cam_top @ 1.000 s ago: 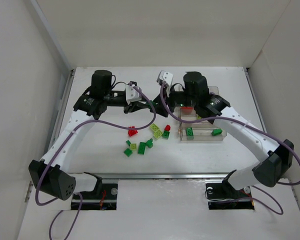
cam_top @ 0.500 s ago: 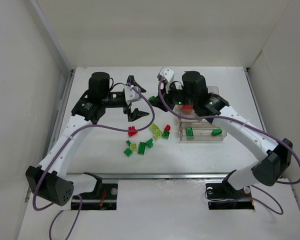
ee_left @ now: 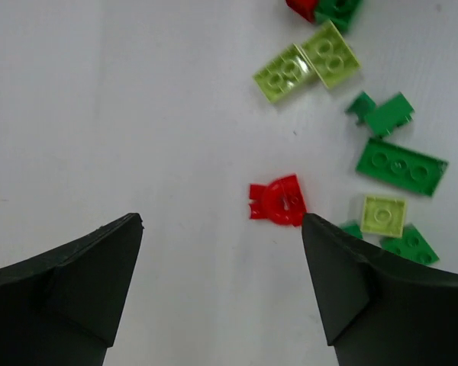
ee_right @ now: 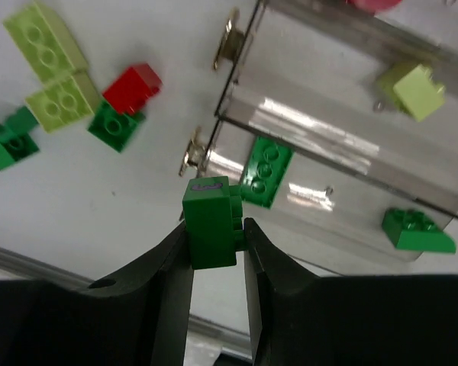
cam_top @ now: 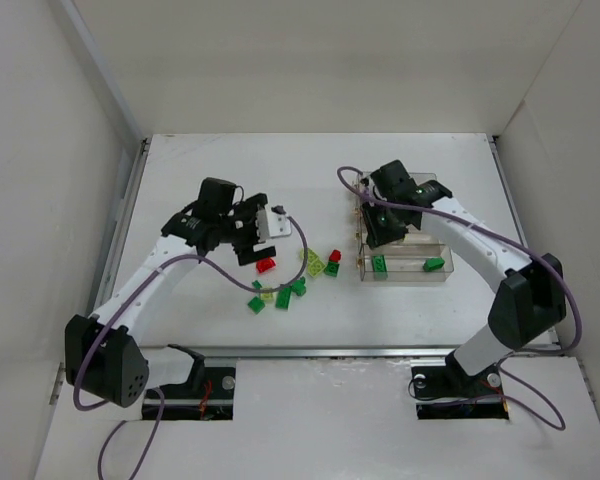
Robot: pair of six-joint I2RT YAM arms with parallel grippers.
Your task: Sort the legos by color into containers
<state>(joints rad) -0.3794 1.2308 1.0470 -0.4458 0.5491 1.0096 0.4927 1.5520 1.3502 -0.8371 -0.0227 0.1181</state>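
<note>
**Sorting partly done, one green brick at the bins**

The right gripper pinches a dark green brick between narrowly set jaws. It sits just over the near wall of the containers, beside their metal latches. Two binned green bricks and a yellow-green brick already lie inside. About ten loose bricks remain on the table. The left gripper gapes wide and empty over a red piece, with bare table to one side and the pile crowding the other.

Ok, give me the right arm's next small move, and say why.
The right gripper pinches a dark green brick at the corner of the front bin, which holds two other green bricks. So probably: ease it over that bin and release.
</note>
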